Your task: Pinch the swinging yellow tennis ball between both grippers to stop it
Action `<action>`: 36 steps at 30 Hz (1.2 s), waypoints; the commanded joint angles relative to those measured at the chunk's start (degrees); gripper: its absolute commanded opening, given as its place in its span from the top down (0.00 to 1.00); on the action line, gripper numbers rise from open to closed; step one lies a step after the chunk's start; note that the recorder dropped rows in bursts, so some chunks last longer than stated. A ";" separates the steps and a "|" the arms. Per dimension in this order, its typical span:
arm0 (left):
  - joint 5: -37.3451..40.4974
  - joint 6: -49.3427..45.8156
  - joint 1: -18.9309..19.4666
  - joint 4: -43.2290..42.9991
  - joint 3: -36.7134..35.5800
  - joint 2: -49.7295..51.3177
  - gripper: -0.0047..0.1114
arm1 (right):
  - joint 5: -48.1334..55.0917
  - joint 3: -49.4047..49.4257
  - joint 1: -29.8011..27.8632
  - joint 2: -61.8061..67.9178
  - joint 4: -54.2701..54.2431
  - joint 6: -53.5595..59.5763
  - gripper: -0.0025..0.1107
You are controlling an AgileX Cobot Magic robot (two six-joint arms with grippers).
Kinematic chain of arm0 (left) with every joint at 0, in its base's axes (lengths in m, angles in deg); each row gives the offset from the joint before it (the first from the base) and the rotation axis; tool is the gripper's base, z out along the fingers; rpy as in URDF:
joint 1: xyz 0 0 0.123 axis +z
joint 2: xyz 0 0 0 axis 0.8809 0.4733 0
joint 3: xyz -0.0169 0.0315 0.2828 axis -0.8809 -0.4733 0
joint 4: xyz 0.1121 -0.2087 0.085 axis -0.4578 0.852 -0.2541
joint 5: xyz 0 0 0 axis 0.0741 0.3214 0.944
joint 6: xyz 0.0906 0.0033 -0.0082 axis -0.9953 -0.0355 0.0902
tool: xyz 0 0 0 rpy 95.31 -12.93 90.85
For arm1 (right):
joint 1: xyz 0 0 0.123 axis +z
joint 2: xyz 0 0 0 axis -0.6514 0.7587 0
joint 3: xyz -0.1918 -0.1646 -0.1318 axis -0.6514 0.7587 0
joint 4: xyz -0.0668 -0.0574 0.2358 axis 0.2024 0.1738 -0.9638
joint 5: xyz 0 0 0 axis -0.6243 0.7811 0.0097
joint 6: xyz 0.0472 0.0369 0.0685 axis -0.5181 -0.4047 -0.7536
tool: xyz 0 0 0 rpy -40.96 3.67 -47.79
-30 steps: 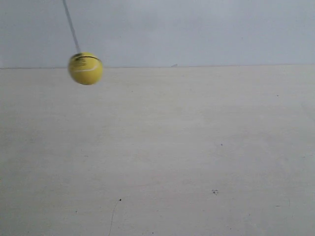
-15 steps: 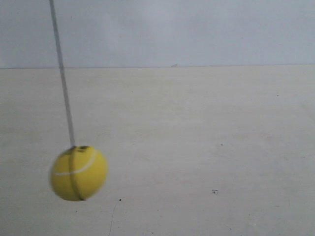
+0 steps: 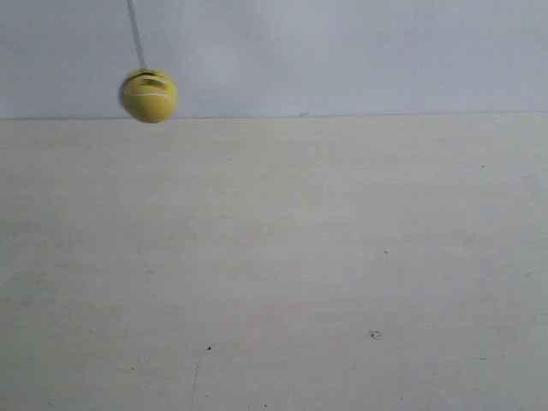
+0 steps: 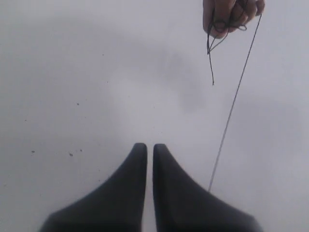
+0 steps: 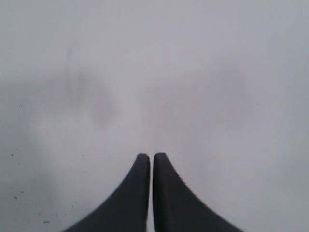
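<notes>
The yellow tennis ball point(image 3: 149, 95) hangs in the air on its thin dark string point(image 3: 135, 34) at the exterior view's upper left, level with the far edge of the table. No arm shows in that view. In the left wrist view my left gripper point(image 4: 147, 145) is shut and holds nothing; the string point(image 4: 231, 106) runs past it, and the ball itself is out of that view. The right gripper point(image 5: 148, 155) is shut too, over bare pale surface, with neither ball nor string in its view.
A person's hand point(image 4: 231, 14) holds the looped end of the string in the left wrist view. The pale table point(image 3: 342, 257) spreads below the ball, with a grey wall point(image 3: 360, 51) behind it.
The ball swung from low and near the camera half a second ago back up to the far upper left, close to where it was one second ago.
</notes>
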 commanded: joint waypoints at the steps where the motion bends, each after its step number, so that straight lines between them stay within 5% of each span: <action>1: 0.46 0.79 -0.35 -0.24 6.64 6.67 0.92 | 2.57 -8.85 -0.17 8.01 5.65 -0.48 0.98; 6: -3.33 -3.25 -0.35 -0.49 14.18 17.28 0.92 | 2.46 -17.46 -0.17 18.66 10.73 -0.14 0.98; 10: -3.51 -5.87 -0.35 -0.49 18.54 23.23 0.92 | 2.43 -22.92 0.30 26.14 24.95 -1.49 0.98; 23: 10.70 -4.90 -0.35 -19.57 20.15 34.41 0.92 | 11.02 -23.82 3.45 37.42 33.62 -0.68 0.98; 29: 8.67 10.10 -0.35 -35.24 20.15 39.63 0.92 | 8.53 -23.82 3.45 42.24 43.37 -9.33 0.98; 33: -2.79 25.16 -0.35 -52.25 20.23 43.74 0.92 | 0.19 -23.82 3.45 45.15 53.60 -19.45 0.98; 36: -9.43 30.51 -0.35 -56.98 20.70 48.06 0.92 | -2.62 -23.82 3.45 47.14 56.35 -22.98 0.98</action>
